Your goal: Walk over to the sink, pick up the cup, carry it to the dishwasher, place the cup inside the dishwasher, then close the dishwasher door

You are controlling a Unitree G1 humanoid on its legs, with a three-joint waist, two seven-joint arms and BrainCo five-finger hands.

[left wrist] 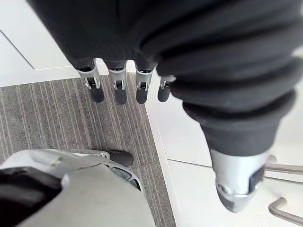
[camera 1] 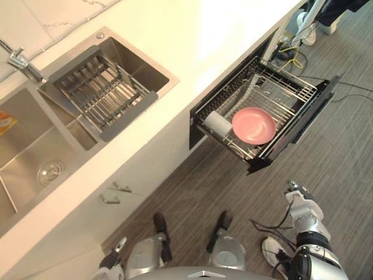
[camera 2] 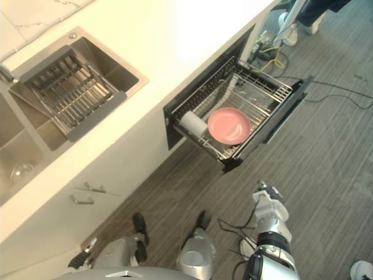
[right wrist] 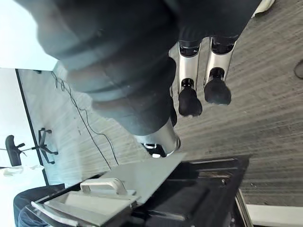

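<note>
Left eye view is showing the dishwasher [camera 1: 306,119] drawer standing pulled out from under the bench [camera 1: 192,35], with its door open. The white cup [camera 1: 218,122] is lying on its side in the drawer's wire basket, just beside 1 pink plate [camera 1: 253,125]. The right hand [camera 1: 300,201] is hanging over the floor [camera 1: 192,192] near the front of the open door; in the right wrist view its fingers [right wrist: 217,61] are pointing straight and holding nothing. The left hand [left wrist: 97,87] is hanging low beside the white cabinet front, fingers straight and empty too. Further along the bench, a steel rack [camera 1: 99,90] is sitting in 1 basin of the sink [camera 1: 35,146], and a person's legs [camera 1: 344,9] are showing past the dishwasher.
</note>
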